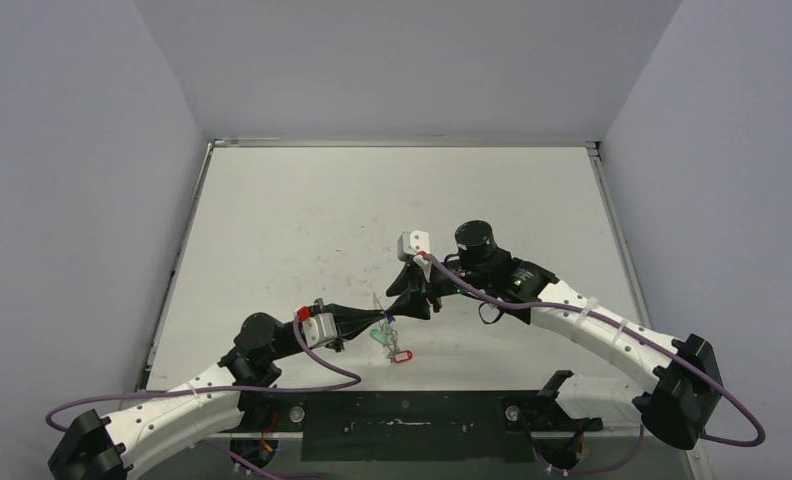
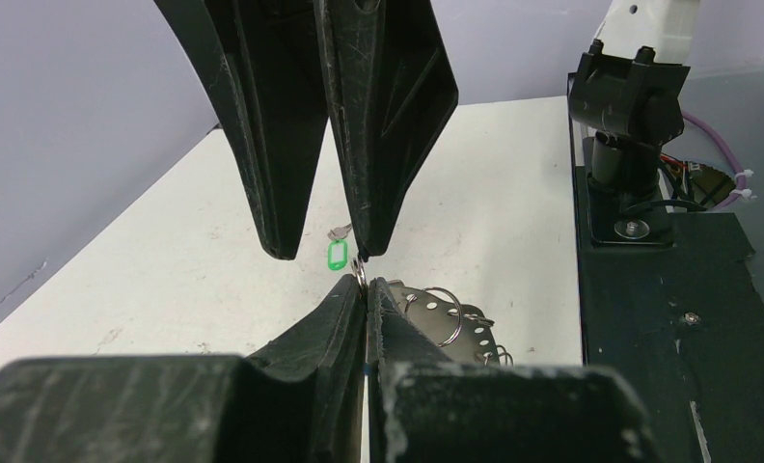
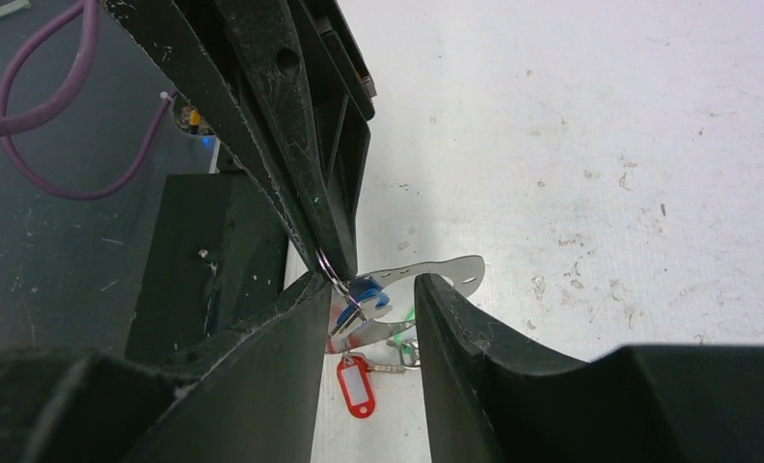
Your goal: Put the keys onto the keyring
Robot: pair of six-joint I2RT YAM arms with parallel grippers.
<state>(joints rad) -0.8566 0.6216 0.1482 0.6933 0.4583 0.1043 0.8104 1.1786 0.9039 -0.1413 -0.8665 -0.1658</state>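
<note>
Keyring (image 3: 441,273): caught at one small wire loop (image 2: 359,273) on its rim by the left pincer (image 2: 367,294), whose fingers were pressed together on the wire. From that pinch the flat silver-grey band ran sideways, long axis across the right wrist view, its far end passing above the right pincer's outer finger. Band showed punched holes and more wire loops along its edge. Whether it sat level or tilted could not be told.

Right pincer (image 3: 372,282): fingers spread, one on each side of the pinched end, with one tip right against the same loop in the left wrist view. No grip seen.

Keys: a blue tag (image 3: 364,294) hung at the pinched loop, between the spread fingers. A red tag (image 3: 356,386) lay lower, below the band, with a small silver key beside it. A green tag (image 2: 337,255) with its key showed just beyond the pinch; hanging or lying, could not tell.

All this sat near the front middle of the white, scuffed table (image 1: 302,220), between the two arms.
</note>
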